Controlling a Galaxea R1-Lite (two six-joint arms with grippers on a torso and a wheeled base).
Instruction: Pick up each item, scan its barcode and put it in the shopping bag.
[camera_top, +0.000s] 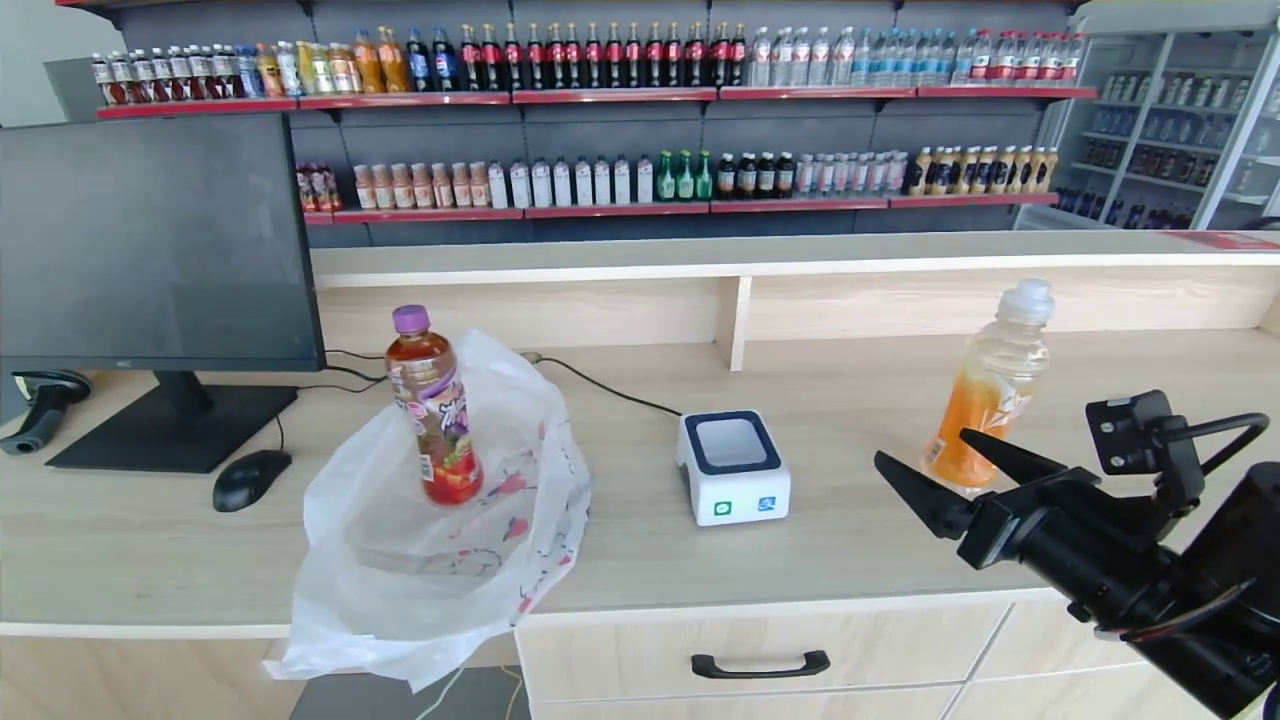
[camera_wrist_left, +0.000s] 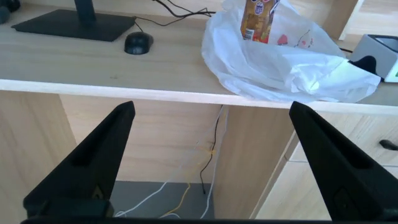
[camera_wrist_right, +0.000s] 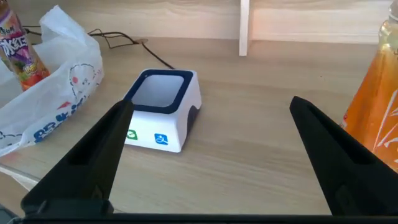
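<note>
A purple-capped bottle of red drink (camera_top: 433, 410) (camera_wrist_left: 258, 18) (camera_wrist_right: 18, 53) stands upright inside the white plastic shopping bag (camera_top: 440, 540) (camera_wrist_left: 280, 62) (camera_wrist_right: 50, 106) on the counter's left half. The white barcode scanner (camera_top: 733, 466) (camera_wrist_right: 163, 111) (camera_wrist_left: 380, 55) sits mid-counter. An orange drink bottle (camera_top: 988, 390) (camera_wrist_right: 379, 112) with a white cap stands upright to its right. My right gripper (camera_top: 945, 470) (camera_wrist_right: 211, 162) hovers open just in front of the orange bottle, holding nothing. My left gripper (camera_wrist_left: 211, 162) is open below the counter's front edge, empty.
A monitor (camera_top: 150, 250) on its stand, a black mouse (camera_top: 250, 478) (camera_wrist_left: 138, 42) and a handheld scanner (camera_top: 40, 410) occupy the counter's left end. Cables run behind the bag. A raised wooden ledge (camera_top: 740, 265) backs the counter. Drawers with a black handle (camera_top: 760, 665) lie below.
</note>
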